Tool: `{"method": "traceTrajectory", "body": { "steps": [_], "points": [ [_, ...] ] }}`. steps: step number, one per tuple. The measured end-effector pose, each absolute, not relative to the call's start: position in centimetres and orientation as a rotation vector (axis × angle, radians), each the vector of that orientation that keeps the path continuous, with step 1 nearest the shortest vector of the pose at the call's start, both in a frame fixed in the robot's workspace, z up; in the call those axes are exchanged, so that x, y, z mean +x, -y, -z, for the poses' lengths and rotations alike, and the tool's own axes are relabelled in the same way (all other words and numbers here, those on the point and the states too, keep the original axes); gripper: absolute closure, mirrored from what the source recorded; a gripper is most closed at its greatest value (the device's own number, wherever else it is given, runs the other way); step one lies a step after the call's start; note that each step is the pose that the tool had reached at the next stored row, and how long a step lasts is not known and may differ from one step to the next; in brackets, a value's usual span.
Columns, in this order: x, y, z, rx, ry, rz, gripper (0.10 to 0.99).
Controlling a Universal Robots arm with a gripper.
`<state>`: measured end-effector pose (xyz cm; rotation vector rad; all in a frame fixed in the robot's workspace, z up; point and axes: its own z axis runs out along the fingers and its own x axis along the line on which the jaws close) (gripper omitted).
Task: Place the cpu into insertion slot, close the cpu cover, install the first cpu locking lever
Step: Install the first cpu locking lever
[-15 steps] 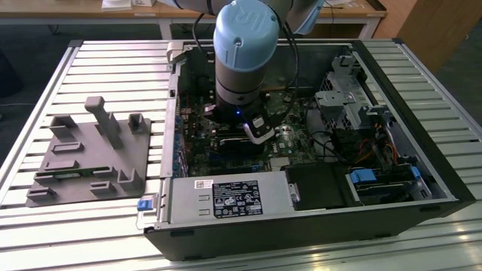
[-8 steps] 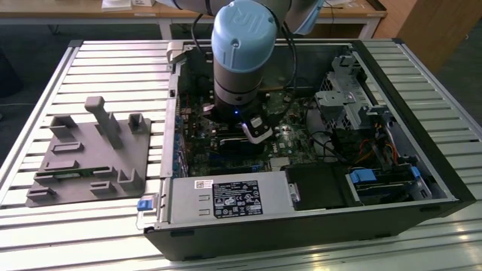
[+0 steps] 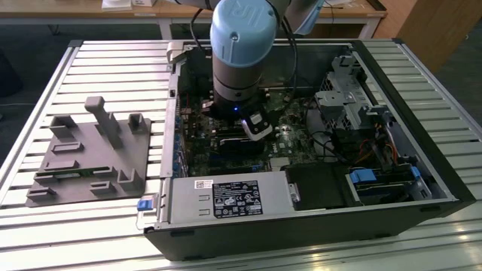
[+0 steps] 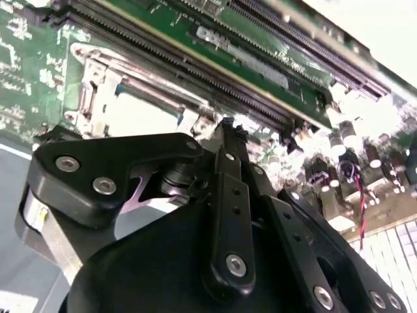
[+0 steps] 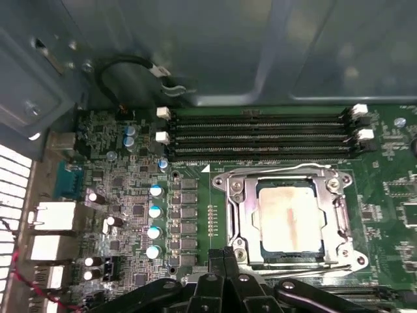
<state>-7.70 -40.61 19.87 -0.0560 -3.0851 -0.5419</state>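
The cpu [image 5: 291, 220] sits seated in the insertion slot [image 5: 263, 248], its tan metal face visible through the square opening of the cpu cover [image 5: 236, 203], which lies closed over it. The gripper [image 5: 225, 255] hangs just beside the socket edge, above the motherboard [image 5: 130, 195] inside the computer case [image 3: 301, 237]. In the second wrist view the fingers [image 4: 229, 169] appear pressed together with nothing between them. The step in hand appears to be the locking lever [image 5: 306, 266], a thin wire along the near side of the frame. Good practice calls for contacting the lever alone, keeping clear of the memory slots [image 5: 260, 134], and pressing steadily until it hooks under its catch.
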Motion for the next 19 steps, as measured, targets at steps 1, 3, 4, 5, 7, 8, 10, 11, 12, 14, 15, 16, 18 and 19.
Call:
{"method": "traceTrajectory", "body": {
  "steps": [1, 3, 4, 5, 7, 8, 10, 11, 12, 14, 15, 16, 18, 19],
  "points": [
    [-7.7, 40.6, -20.1, -0.056, 3.085, 0.542, 0.98],
    [-7.7, 40.6, -20.7, -0.056, 3.085, 0.543, 0.98],
    [-7.7, 40.6, -20.9, -0.056, 3.085, 0.543, 0.98],
    [-7.7, 40.6, -21.1, -0.056, 3.085, 0.542, 0.98],
    [-7.7, 40.6, -21.5, -0.056, 3.085, 0.542, 0.98],
    [-7.7, 40.6, -21.8, -0.056, 3.085, 0.542, 0.98],
    [-7.7, 40.6, -22.3, -0.056, 3.085, 0.542, 0.98],
    [-7.7, 40.5, -22.6, -0.056, 3.085, 0.542, 0.98],
    [-7.7, 40.5, -22.8, -0.056, 3.085, 0.542, 0.98],
    [-7.7, 40.4, -23.4, -0.056, 3.085, 0.542, 0.98],
    [-7.7, 40.4, -23.6, -0.056, 3.085, 0.542, 0.98],
    [-7.7, 40.4, -23.9, -0.056, 3.085, 0.542, 0.98],
    [-7.7, 40.4, -24.4, -0.056, 3.085, 0.542, 0.98],
    [-7.7, 40.4, -24.5, -0.056, 3.085, 0.542, 0.98]
  ]
}}
